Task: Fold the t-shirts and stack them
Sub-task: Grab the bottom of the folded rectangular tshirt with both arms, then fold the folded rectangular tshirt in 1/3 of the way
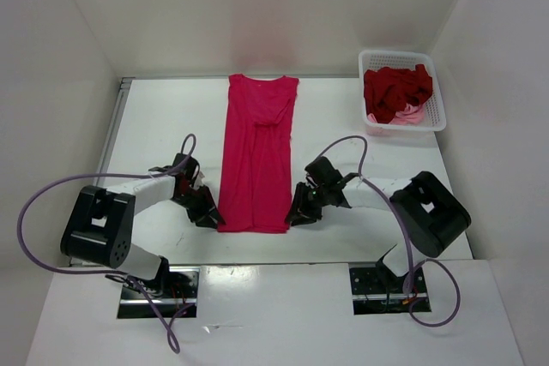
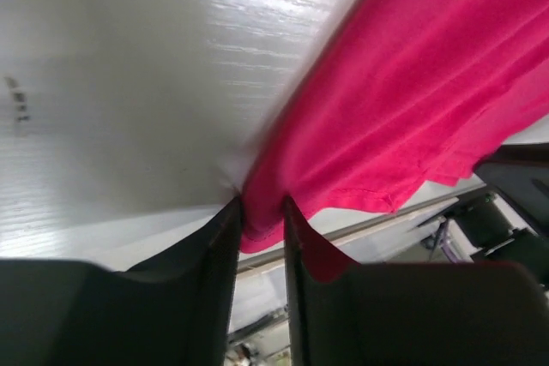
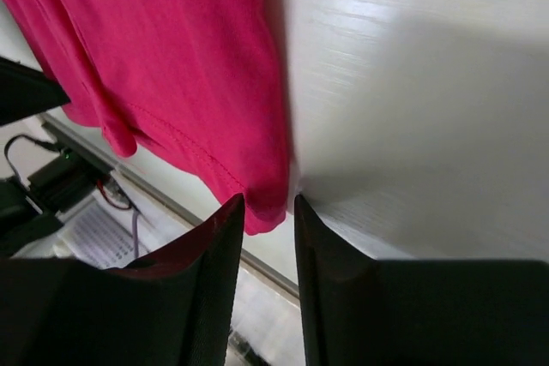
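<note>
The bright magenta-red t-shirt (image 1: 257, 160) is lying flat in the middle of the table (image 1: 163, 126), folded in lengthwise so it's a long narrow strip, neck end at the far side and hem toward the arms. The other two are well off to the far right, dumped in a white mesh basket (image 1: 439, 117): the dark crimson t-shirt (image 1: 396, 90) bunched on top and a bit of the light pink t-shirt (image 1: 410, 114) peeking out underneath at the near side.

Both arms are down at the hem. The left gripper (image 1: 208, 216) is at the near-left corner, and its wrist cam shows that corner of cloth tucked right in the narrow gap between the fingers, not pinched yet but closing. The right gripper (image 1: 298, 214) is at the near-right corner. In its own cam the corner sits just at the mouth of the fingers with a slim gap below, so honestly can't tell if it's got hold or not.
</note>
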